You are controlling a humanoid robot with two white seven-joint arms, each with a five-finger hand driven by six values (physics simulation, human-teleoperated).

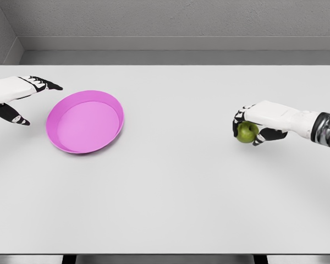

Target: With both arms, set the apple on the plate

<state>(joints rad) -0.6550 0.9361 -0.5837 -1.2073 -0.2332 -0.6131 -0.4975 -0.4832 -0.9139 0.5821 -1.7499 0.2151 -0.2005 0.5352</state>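
Right hand [258,127] is wrapped around the green apple [246,132], far right side of the table [176,192], ready to carry it. Left hand [19,99] sits open just beside the pink plate [85,122], probably to steady it.

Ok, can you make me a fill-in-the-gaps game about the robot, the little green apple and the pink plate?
1. The small round green apple is held in the robot's ____ hand.
2. The round plate with the raised rim is coloured ____.
3. Nothing lies on the plate, so it is ____.
4. The left hand hovers beside the plate with its fingers ____.

Missing words: right; pink; empty; open
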